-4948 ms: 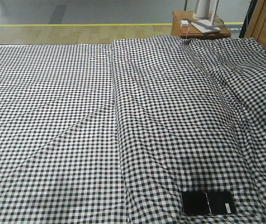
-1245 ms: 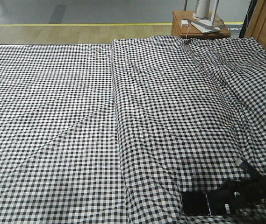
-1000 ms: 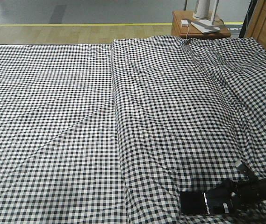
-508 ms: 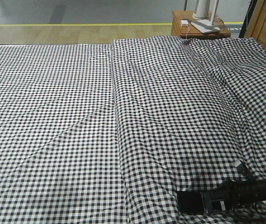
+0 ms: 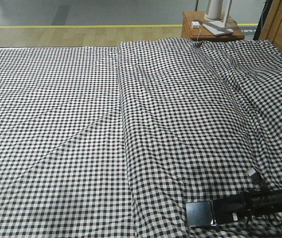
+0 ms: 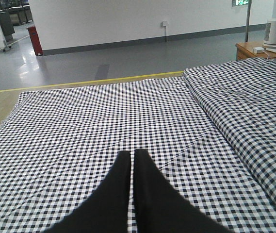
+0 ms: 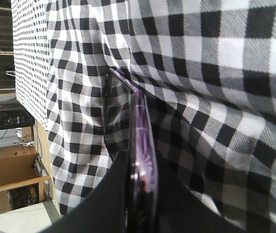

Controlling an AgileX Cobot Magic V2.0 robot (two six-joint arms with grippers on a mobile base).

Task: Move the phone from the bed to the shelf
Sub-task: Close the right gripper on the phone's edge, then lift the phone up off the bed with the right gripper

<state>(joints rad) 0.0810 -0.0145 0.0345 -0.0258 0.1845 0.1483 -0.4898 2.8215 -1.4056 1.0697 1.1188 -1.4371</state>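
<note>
Front view: the right gripper (image 5: 228,210), reaching in low from the right, clasps the phone (image 5: 200,214) at the near edge of the bed (image 5: 81,124); a firm, level lift should clear the cloth. Left wrist view: the left gripper (image 6: 132,167) hovers above the bed, fingers pressed together, empty. Right wrist view: the phone sits edge-on between the fingers.

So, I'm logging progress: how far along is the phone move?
Done: the right gripper is shut on the phone, its edge between the fingers in the right wrist view. In hand: raising it off the bed, whose checked cloth it sits close against. Left: carrying it to the shelf beyond the bed. The left gripper is shut, empty.
</note>
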